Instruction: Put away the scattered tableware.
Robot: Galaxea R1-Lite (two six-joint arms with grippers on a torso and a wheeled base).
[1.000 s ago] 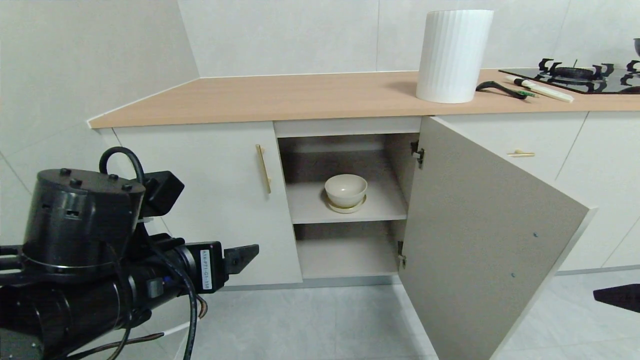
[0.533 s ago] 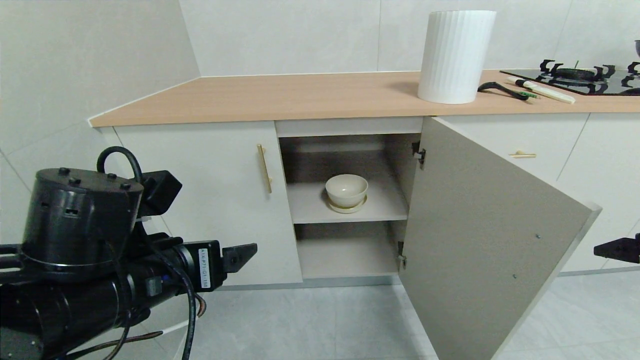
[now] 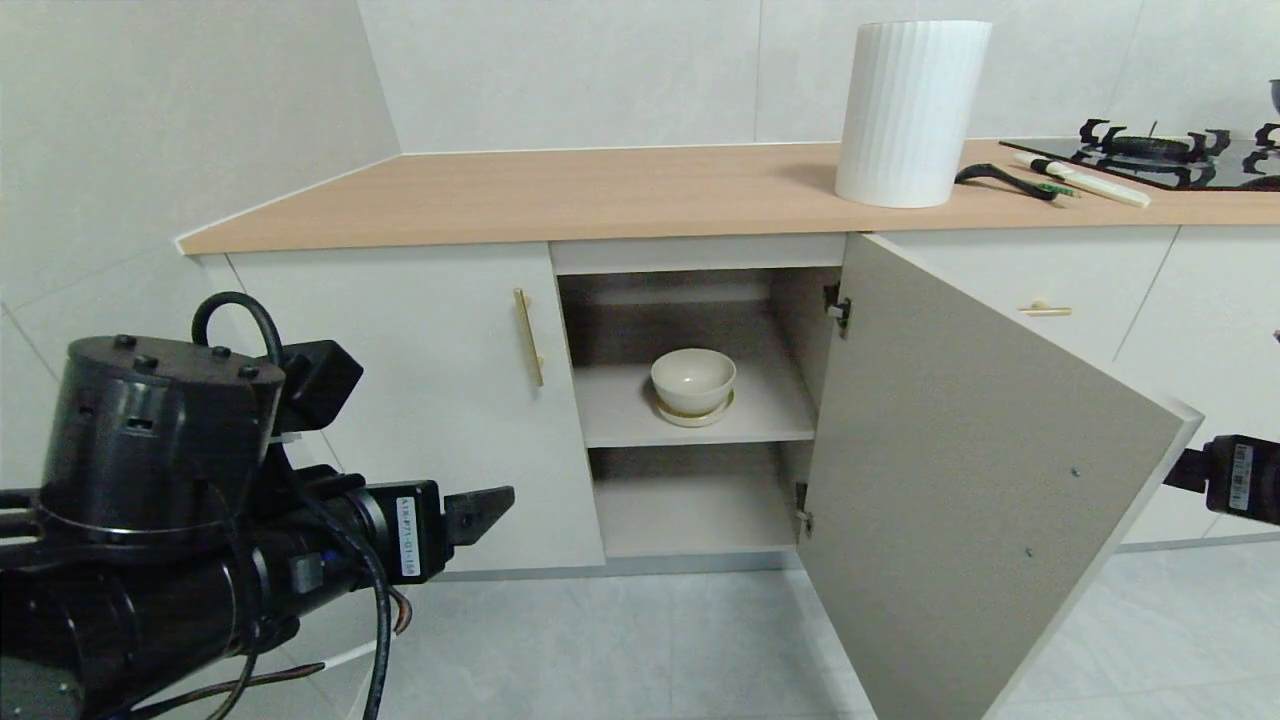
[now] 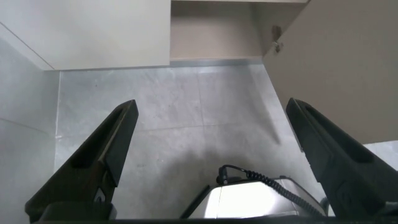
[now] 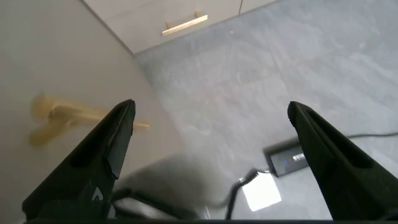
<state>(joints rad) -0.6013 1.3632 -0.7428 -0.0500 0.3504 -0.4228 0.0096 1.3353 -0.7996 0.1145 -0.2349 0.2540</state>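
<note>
One bowl (image 3: 692, 378) is put away as far as I can see. It sits on a small plate (image 3: 690, 414) on the upper shelf (image 3: 762, 415) of the open cabinet, in the middle of the head view. The cabinet door (image 3: 980, 470) stands swung wide towards the lower right of the frame.

At the upper right, the worktop (image 3: 560, 195) carries a tall white ribbed container (image 3: 910, 110). Just beside it lie a black-handled utensil (image 3: 1003, 179) and a pale long piece (image 3: 1085, 183), at the edge of the gas hob (image 3: 1160, 155). I cannot tell whether the pale one is a knife or chopsticks. I judge these two loose pieces to be what is left of the tableware.

My left hand (image 4: 211, 106) is spread wide and carries nothing. In the head view it hangs low at the lower left, in front of the closed left door (image 3: 400, 400). My right hand (image 5: 211, 104) is also wide and carries nothing. It sits at the right edge of the head view, just past the open door's free edge, and its own camera shows the door's gold handle (image 5: 59, 118) close beside one finger.

I would call the job partly done. The worktop pieces need stowing and the door needs shutting, though I cannot say which comes first.
</note>
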